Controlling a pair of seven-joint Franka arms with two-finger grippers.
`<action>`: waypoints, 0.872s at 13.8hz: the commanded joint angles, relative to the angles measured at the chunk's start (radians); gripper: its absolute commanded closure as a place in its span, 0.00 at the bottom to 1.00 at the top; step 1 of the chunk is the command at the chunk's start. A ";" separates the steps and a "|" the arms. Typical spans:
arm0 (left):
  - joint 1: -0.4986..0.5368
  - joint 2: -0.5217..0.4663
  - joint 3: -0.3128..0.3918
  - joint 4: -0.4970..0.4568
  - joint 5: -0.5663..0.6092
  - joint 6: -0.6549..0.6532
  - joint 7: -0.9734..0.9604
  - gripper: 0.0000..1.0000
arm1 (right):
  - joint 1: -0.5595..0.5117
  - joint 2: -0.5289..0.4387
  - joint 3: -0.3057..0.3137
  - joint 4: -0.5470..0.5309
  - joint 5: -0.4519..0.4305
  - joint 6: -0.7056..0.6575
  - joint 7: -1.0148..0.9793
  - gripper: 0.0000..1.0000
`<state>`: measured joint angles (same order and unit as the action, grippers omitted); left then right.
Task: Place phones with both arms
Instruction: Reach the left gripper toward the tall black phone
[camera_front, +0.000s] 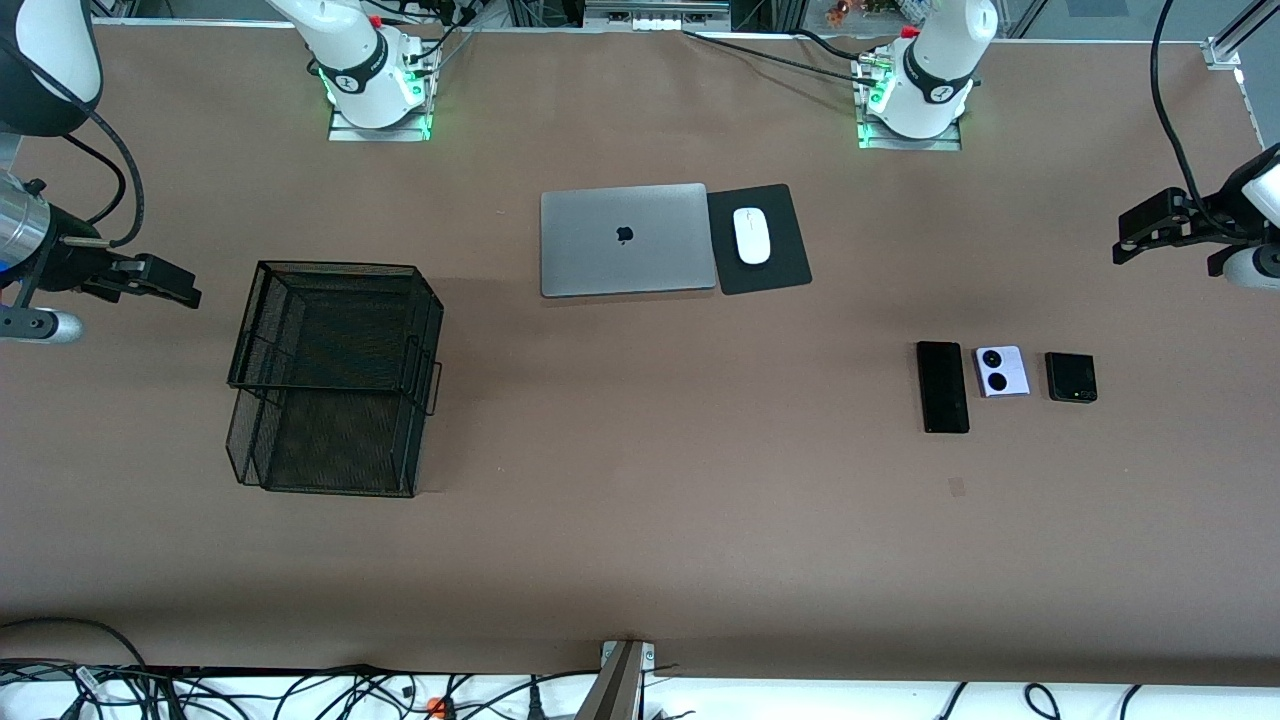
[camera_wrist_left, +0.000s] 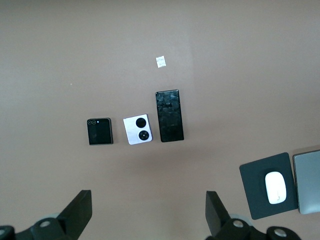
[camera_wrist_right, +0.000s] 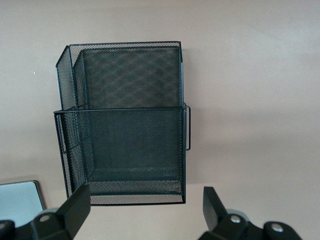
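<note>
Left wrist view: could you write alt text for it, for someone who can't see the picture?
Three phones lie in a row, apart, on a brown table: a small black phone, a lilac-white phone with two black circles, and a long black phone. The open left gripper hangs above them, holding nothing, with a white mouse on a black pad nearby.

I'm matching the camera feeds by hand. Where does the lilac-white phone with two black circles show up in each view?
Front view: lilac-white phone lies between the long black phone and the small black phone.
Left wrist view: mid-frame, between the same two.
Right wrist view: not in it.
Shared landmark: white mouse.
</note>
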<state>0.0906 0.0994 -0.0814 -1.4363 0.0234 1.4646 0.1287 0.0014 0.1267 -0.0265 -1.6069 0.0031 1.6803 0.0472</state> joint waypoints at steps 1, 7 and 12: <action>0.008 -0.003 -0.001 -0.006 -0.028 -0.027 0.009 0.00 | 0.000 0.011 -0.001 0.028 0.014 -0.022 -0.009 0.00; 0.008 0.106 -0.001 -0.128 -0.022 0.138 0.025 0.00 | 0.000 0.011 -0.001 0.028 0.014 -0.021 -0.010 0.00; 0.006 0.180 -0.003 -0.344 -0.022 0.497 0.023 0.00 | -0.003 0.016 -0.001 0.028 0.014 -0.021 -0.012 0.00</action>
<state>0.0910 0.2769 -0.0822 -1.7218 0.0233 1.8793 0.1295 0.0014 0.1308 -0.0266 -1.6066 0.0032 1.6801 0.0472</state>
